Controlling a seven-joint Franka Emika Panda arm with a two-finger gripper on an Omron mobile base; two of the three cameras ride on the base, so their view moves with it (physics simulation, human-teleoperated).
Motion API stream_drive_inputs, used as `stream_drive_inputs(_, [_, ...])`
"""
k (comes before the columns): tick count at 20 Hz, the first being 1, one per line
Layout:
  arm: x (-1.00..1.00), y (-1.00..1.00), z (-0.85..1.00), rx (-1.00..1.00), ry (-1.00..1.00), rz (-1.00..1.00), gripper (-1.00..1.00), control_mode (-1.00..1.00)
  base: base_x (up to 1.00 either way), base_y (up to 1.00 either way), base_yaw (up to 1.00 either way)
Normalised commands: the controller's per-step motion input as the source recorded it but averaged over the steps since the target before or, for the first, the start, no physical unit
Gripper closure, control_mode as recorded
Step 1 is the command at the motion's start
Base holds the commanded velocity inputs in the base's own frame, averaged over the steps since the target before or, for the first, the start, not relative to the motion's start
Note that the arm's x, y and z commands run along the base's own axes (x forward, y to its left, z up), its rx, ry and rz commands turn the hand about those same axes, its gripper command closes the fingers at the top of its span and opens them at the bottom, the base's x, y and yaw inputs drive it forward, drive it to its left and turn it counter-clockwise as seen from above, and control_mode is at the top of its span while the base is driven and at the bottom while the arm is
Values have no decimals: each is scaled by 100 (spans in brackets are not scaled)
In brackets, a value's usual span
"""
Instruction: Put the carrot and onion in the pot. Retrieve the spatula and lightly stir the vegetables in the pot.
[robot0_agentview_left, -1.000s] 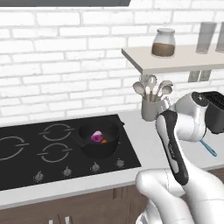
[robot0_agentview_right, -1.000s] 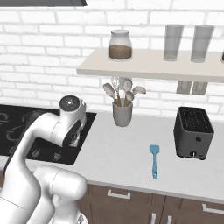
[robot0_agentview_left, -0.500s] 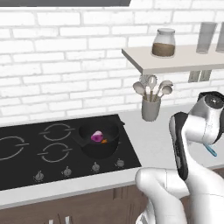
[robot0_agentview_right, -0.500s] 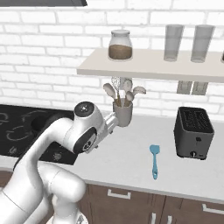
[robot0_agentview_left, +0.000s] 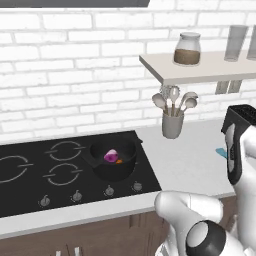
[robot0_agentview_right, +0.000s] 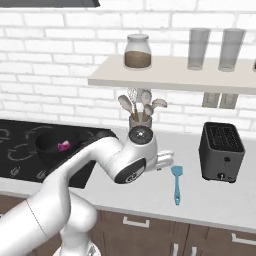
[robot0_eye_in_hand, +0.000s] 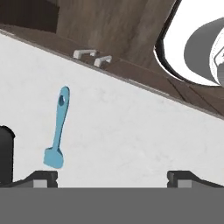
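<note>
The black pot (robot0_agentview_left: 114, 161) sits on the front right burner of the cooktop, with the purple onion (robot0_agentview_left: 110, 156) and the small orange carrot (robot0_agentview_left: 119, 161) inside it. From the right base view the pot (robot0_agentview_right: 56, 145) shows the onion (robot0_agentview_right: 63, 146). The light-blue spatula (robot0_agentview_right: 176, 182) lies flat on the white counter in front of the toaster. My gripper (robot0_agentview_right: 165, 160) hangs just left of the spatula's blade. In the hand view the spatula (robot0_eye_in_hand: 58, 131) lies left of centre, and my gripper (robot0_eye_in_hand: 113, 177) is open, its tips wide apart with nothing between them.
A dark toaster (robot0_agentview_right: 221, 151) stands right of the spatula. A grey utensil cup (robot0_agentview_right: 140, 122) with spoons stands by the wall. Above, a shelf (robot0_agentview_right: 170, 80) carries a jar (robot0_agentview_right: 137, 51) and two glasses. The cooktop (robot0_agentview_left: 30, 172) fills the counter's left part.
The arm has swung right, away from the cooktop and across the counter, bringing the hand next to the spatula. The gripper has stayed open. Pot, onion and carrot have not moved.
</note>
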Motion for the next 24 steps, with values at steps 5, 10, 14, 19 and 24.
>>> stream_drive_inputs(5, [-9,-69,-6,30,0,-40,-100,-100,0,0,0])
stream_drive_inputs(10, [-10,-16,-33,9,-2,-21,-100,-100,0,0,0])
stream_drive_inputs(14, [-11,0,-52,0,-5,-6,-100,-100,0,0,0])
stream_drive_inputs(19, [5,-3,-55,0,0,-3,-100,-100,0,0,0])
stream_drive_inputs(24, [36,-29,-29,0,2,-3,-100,-100,0,0,0])
